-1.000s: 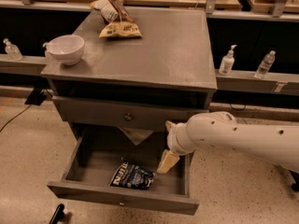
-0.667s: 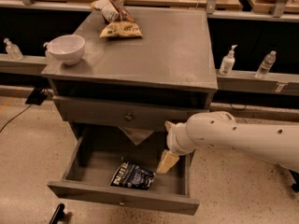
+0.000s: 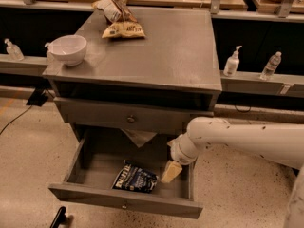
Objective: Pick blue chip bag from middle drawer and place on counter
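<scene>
The blue chip bag (image 3: 135,178) lies flat on the floor of the open middle drawer (image 3: 124,201), near its front and middle. My white arm reaches in from the right. The gripper (image 3: 171,171) hangs inside the drawer just to the right of the bag, a pale yellow finger pointing down, not touching the bag. The counter (image 3: 175,46) is the grey cabinet's top, above the drawer.
A white bowl (image 3: 68,49) sits at the counter's left edge. A tan-yellow bag (image 3: 124,30) and a white-and-brown bag (image 3: 112,7) lie at its back. The knobbed drawer (image 3: 129,118) above is closed. Bottles (image 3: 231,62) stand on a ledge to the right.
</scene>
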